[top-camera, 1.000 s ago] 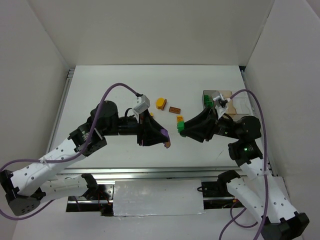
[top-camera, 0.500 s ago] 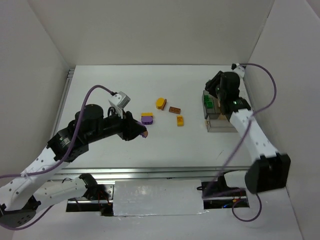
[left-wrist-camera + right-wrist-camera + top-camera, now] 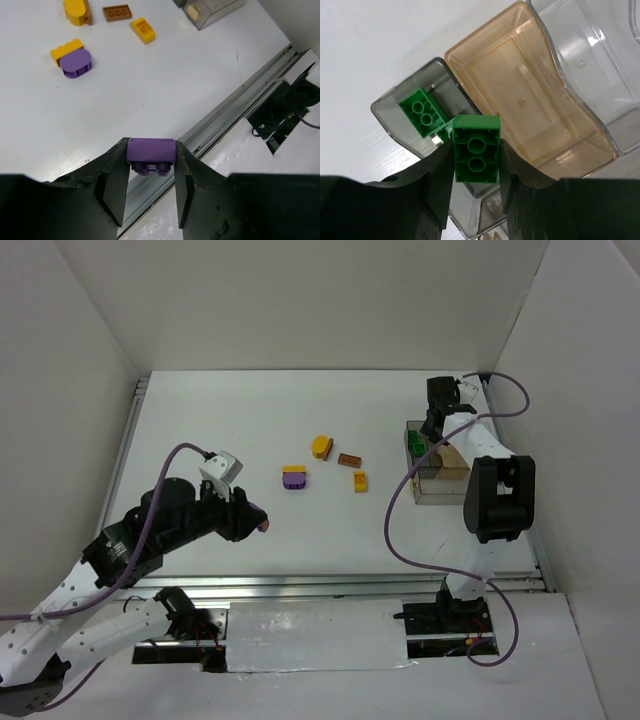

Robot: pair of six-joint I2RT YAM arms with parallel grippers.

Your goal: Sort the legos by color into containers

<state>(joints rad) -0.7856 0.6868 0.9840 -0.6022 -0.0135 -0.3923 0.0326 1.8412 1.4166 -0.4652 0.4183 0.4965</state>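
**Two bricks gripped, six loose on the counter**

A green brick [image 3: 476, 148] is clamped between the fingers of the right gripper [image 3: 476, 162], hollow underside towards the wrist camera. It hangs above the smoky grey compartment [image 3: 390, 109], next to the wall shared with the tan compartment [image 3: 520, 100]. Two more green bricks lie inside the grey one. The clear compartment [image 3: 600, 45] sits beyond the tan. The tray [image 3: 440, 492] stands by the counter's [image 3: 220, 420] right edge, towards the far right corner.

The left gripper [image 3: 150, 162] is closed on a purple brick [image 3: 150, 150], held off the surface near the near edge, left of the middle.

Around the counter's middle lie a rounded purple brick [image 3: 76, 62] touching a yellow-orange brick [image 3: 66, 49], a rounded yellow brick [image 3: 321, 446] against a brown one, a brown plate [image 3: 349, 460] and a small yellow brick [image 3: 360, 481]
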